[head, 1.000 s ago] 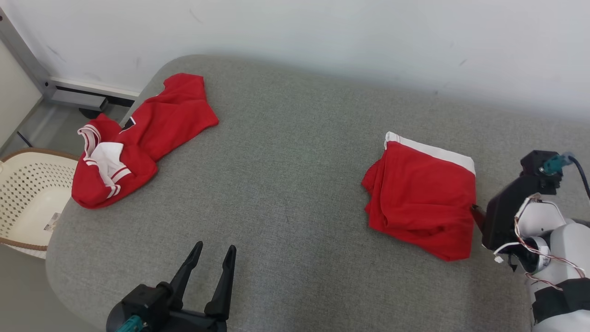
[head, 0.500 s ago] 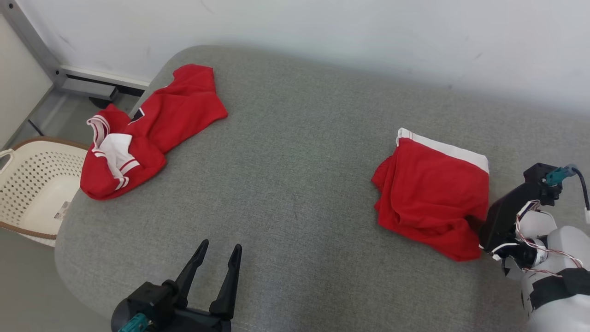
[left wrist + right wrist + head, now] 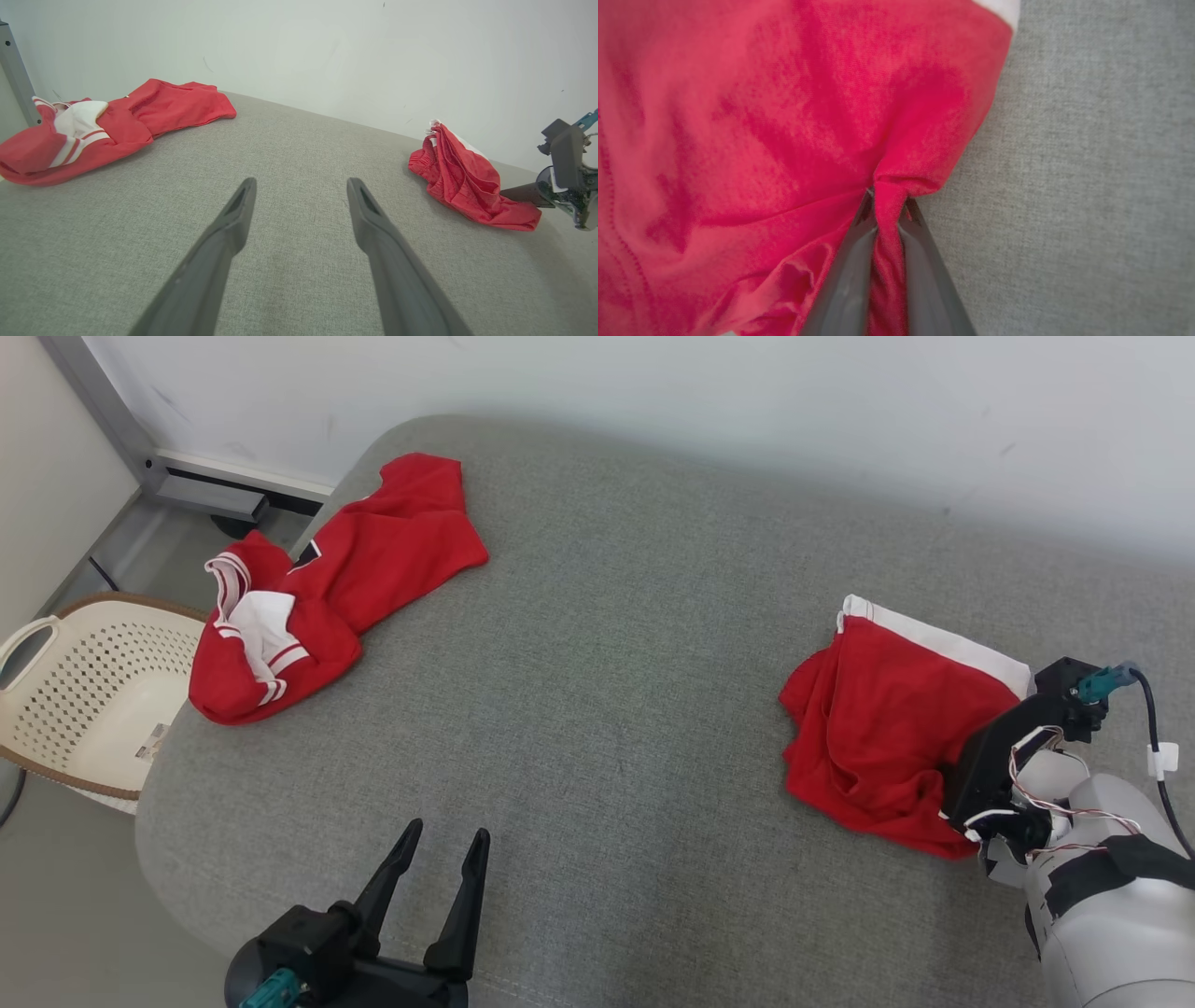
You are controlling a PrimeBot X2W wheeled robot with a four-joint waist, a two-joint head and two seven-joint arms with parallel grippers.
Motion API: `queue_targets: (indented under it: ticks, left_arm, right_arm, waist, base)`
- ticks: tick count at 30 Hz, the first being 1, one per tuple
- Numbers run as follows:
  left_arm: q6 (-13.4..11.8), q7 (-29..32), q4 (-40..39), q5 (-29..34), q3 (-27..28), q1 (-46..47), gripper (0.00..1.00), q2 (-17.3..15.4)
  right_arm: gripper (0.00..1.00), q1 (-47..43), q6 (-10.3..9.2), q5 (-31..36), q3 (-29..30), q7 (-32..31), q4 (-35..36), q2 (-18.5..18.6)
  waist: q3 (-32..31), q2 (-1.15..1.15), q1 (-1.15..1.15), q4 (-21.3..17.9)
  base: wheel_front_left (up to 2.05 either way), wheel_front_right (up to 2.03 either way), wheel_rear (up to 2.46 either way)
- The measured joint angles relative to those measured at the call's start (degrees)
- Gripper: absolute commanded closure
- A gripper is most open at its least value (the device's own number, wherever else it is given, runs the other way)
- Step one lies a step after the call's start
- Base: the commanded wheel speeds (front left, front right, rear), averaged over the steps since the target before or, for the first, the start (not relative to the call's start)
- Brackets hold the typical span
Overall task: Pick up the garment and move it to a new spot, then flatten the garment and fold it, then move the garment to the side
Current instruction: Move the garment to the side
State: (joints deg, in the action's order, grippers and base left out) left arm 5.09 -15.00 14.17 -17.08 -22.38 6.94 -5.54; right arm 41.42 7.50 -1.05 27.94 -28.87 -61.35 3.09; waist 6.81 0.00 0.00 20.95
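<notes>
Right gripper [image 3: 888, 200]: clamping an edge fold of the folded red garment [image 3: 887, 728].
Left gripper [image 3: 447, 829]: hovering, fingers apart, well left of that garment.

Cream perforated basket [image 3: 82, 665] (brown-rimmed)

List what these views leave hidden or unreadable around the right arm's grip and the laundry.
- Right wrist view: the right end effector pinches the folded red garment, cut off by the top and left edges; layers pinched are hidden.
- Head view: its fingertips sit hidden behind its black housing and the cloth.
- Head view: the left edge cuts off the basket; its label is too small to read.
</notes>
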Motion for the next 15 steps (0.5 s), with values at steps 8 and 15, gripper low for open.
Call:
queue_targets:
  ticks: [8, 15]
  left_arm:
    - [-0.24, 0.00, 0.20, 0.00, 0.43, 0.01, 0.00, 0.05]
    - [-0.53, 0.00, 0.16, -0.01, 0.66, 0.07, 0.00, 0.09]
  right_arm:
    - [1.00, 2.69, 0.07, 6.13, 3.57, 3.49, -4.94, -0.37]
    - [1.00, 2.59, 0.07, 13.19, 5.47, 3.79, -3.19, -0.47]
  waist:
    - [-0.37, 0.00, 0.00, -1.01]
    - [-0.59, 0.00, -0.01, -3.05]
  base:
    - [0.00, 0.00, 0.00]
    - [0.00, 0.00, 0.00]
